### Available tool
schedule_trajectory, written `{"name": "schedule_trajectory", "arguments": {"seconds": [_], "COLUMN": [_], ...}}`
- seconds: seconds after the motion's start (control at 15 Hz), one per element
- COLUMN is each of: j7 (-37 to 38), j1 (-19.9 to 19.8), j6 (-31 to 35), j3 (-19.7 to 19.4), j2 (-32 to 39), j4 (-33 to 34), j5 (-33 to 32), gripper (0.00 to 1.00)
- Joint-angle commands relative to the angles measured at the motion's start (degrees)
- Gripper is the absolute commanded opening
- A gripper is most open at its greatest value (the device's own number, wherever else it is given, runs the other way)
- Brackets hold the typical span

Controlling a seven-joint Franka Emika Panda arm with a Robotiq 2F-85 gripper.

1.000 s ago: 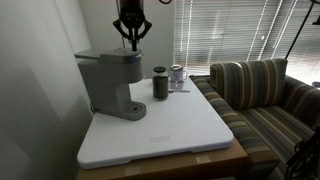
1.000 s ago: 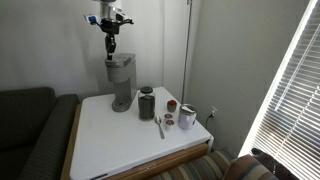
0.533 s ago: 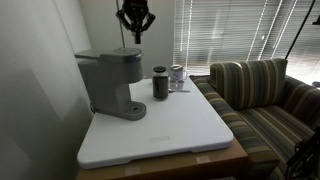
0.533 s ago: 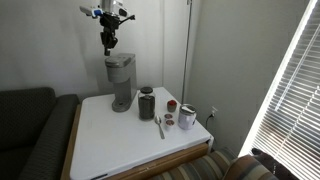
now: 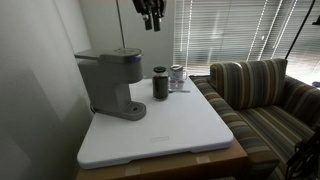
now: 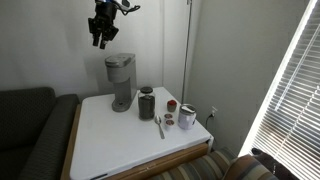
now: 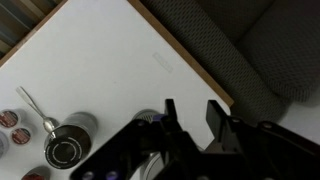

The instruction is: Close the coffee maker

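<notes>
Closure of the coffee maker point(image 5: 112, 78) appears complete; we find the hand point(image 5: 151, 22) high at its one o'clock, jaws apart, empty. We advise checking flush seating before retreating.

coffee maker point(image 5: 112, 80) lid down | gripper point(image 5: 153, 24) well above it

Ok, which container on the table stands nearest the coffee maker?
The tall dark cylindrical jar, just beside the coffee maker; the small pale jar stands farther out, past the spoon.
</notes>
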Motion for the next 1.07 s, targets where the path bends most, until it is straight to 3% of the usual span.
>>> {"name": "schedule_trajectory", "arguments": {"seconds": [0.0,0.27,0.33,0.6,0.67,1.0], "j7": [-9.4,-20.2,-22.9,-32.2,-28.4,-28.7], "j1": [-0.7,-0.1,0.0,0.6,0.8,0.8], "j6": [-5.3,-9.9,-11.0,-15.9,-14.3,-14.0], "j3": [1.5,1.8,1.9,1.8,1.6,1.6], "j2": [-0.2,-0.8,-0.9,0.9,1.2,0.5], "j4": [-0.3,-2.3,-2.6,-0.4,0.4,-0.7], "j5": [0.5,0.0,-0.2,-1.1,-0.4,-0.4], "gripper": [0.7,0.97,1.0,1.0,1.0,1.0]}}
